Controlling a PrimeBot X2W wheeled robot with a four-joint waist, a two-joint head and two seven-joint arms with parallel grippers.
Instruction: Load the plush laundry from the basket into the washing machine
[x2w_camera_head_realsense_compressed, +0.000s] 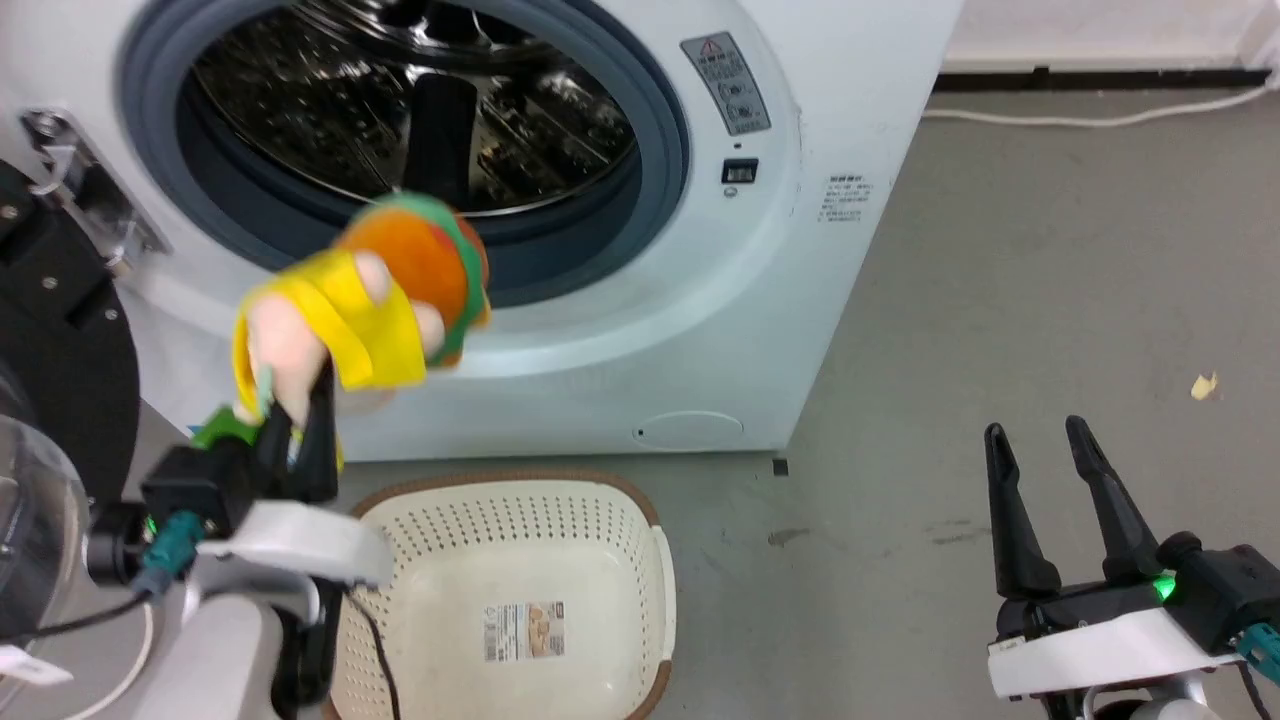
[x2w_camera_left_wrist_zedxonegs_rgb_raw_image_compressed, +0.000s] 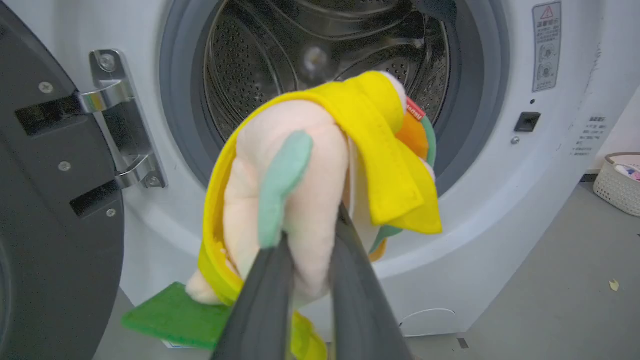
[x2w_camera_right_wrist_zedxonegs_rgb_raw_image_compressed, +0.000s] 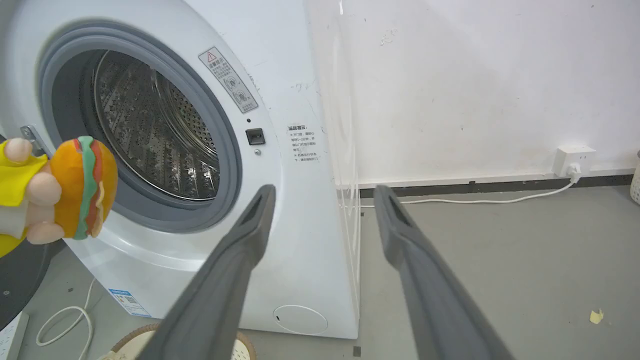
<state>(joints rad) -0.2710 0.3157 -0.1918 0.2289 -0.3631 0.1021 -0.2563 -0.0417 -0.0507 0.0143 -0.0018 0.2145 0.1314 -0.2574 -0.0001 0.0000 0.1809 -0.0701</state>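
Grey floor (x2w_camera_head_realsense_compressed: 1000, 300), left pincer (x2w_camera_head_realsense_compressed: 298, 410) gripping plush laundry (x2w_camera_head_realsense_compressed: 370, 300) before washing machine (x2w_camera_head_realsense_compressed: 780, 280), right pincer (x2w_camera_head_realsense_compressed: 1035, 435) wide, basket (x2w_camera_head_realsense_compressed: 660, 590) below.

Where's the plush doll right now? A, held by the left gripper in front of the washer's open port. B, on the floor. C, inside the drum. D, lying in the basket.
A: the left gripper is shut on the plush doll, in the air before the washing machine's open port.
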